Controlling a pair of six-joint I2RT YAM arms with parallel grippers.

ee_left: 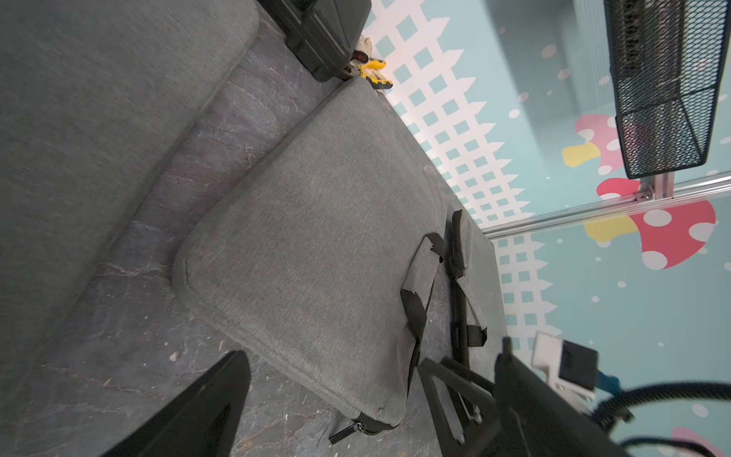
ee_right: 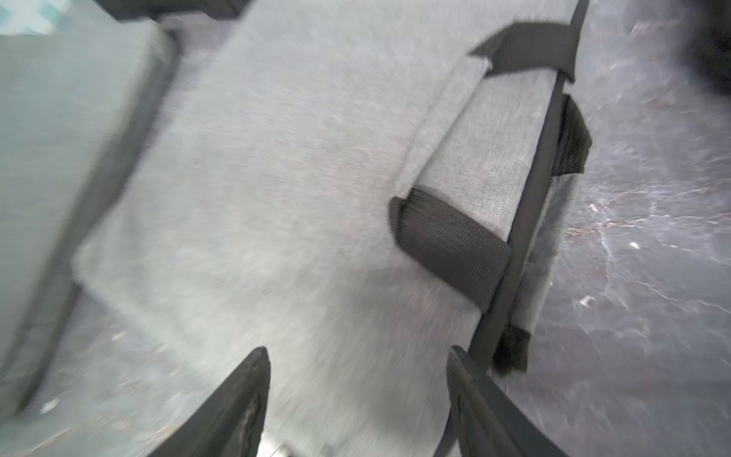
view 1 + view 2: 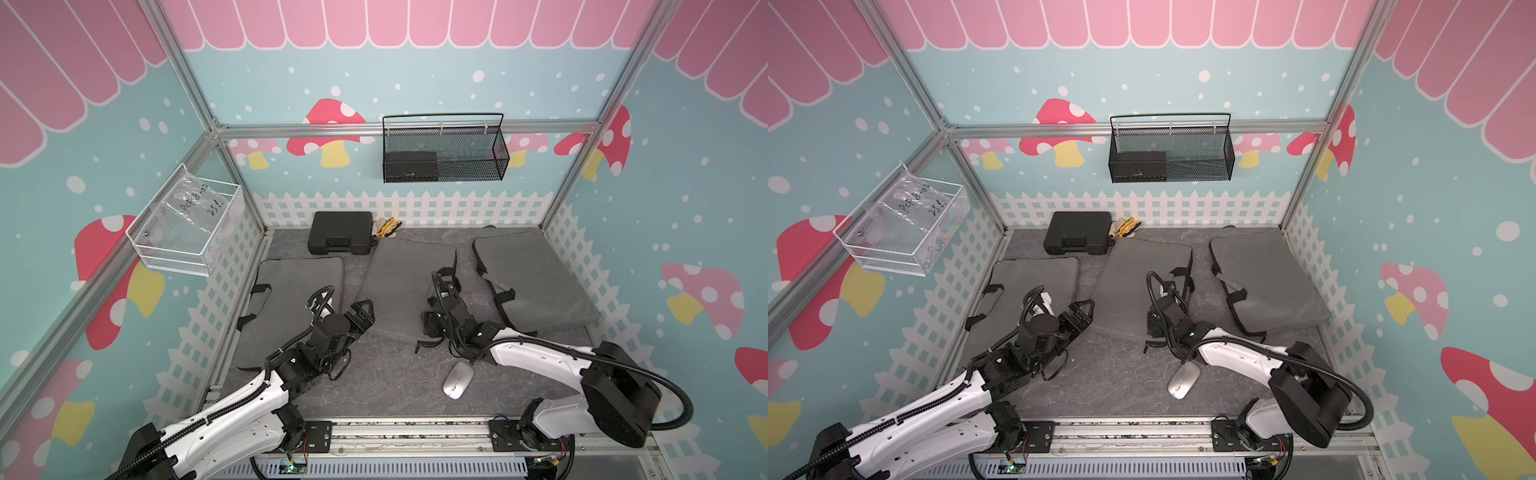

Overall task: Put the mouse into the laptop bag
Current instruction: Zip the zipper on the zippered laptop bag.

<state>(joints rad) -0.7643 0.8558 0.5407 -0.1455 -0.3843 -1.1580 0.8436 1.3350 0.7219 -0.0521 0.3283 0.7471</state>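
The left gripper (image 3: 366, 305) hangs with its fingers spread wide and nothing between them, just off the near left corner of the middle laptop bag (image 3: 403, 282). In the left wrist view that grey bag (image 1: 316, 237) lies flat straight ahead of the fingertips, with its zipper pull (image 1: 348, 431) at the corner nearest them. A second grey laptop bag (image 3: 291, 291) lies on the outer side of this gripper.

The right gripper (image 3: 431, 323) points down over the near right part of the same middle bag. The right wrist view is blurred, yet both fingers (image 2: 245, 395) show clearly apart, gripping nothing, with grey fabric (image 2: 277, 178) beneath them. A black handle strap (image 2: 451, 245) sits just ahead of one finger, along the bag's edge. A third laptop bag (image 3: 536, 282) lies on the outer side of the right gripper.

The silver mouse (image 3: 458, 380) rests on the dark marbled mat (image 3: 374, 386), behind the right gripper toward the arm bases, close beside the white forearm and outside every bag. Both top views show it there (image 3: 1183, 380).

Far beyond both grippers, against the back wall, lie a black tool case (image 3: 340, 237) and work gloves (image 3: 386, 227)
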